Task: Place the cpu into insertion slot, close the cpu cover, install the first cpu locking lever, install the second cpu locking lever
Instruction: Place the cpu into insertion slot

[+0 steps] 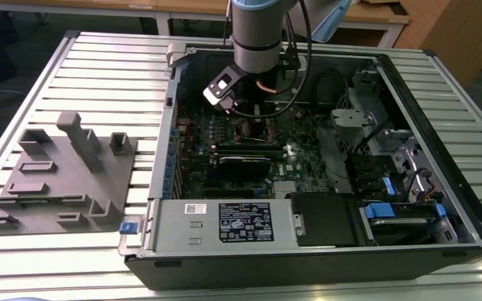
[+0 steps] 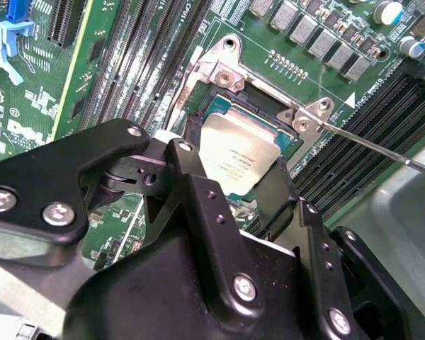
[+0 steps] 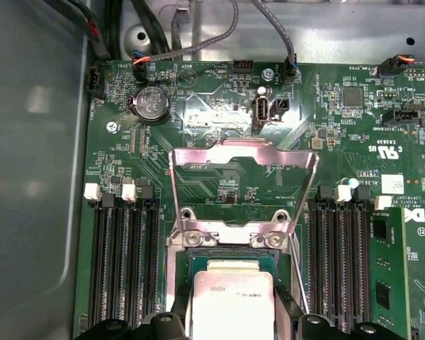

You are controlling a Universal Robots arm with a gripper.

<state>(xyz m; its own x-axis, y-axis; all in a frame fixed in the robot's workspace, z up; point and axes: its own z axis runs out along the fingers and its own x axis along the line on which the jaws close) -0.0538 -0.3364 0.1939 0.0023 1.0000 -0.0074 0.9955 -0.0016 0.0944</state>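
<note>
Tight squeeze from my seat. In the exterior view my end effector (image 1: 226,103) sits low inside the case with open air above it. Cables (image 1: 307,63) hang at its 2 o'clock, the drive cage (image 1: 354,119) blocks 3, and the power supply (image 1: 241,222) blocks 6. The cpu cover (image 3: 244,147) is swung open next to the insertion slot (image 2: 196,122), and memory slots (image 3: 124,262) fence in both sides.

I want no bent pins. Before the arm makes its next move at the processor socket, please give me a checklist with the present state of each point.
1. Cover lifted off the socket: ok. The cover stands tilted back, so the socket is open.
2. Chip over the socket: ok. The chip lies within the socket's outline, at the gripper.
3. Chip seated flat: cannot tell.
4. Lever clear of the chip: ok. The thin lever runs off to the side.
5. Gripper's hold on the chip: cannot tell.
</note>
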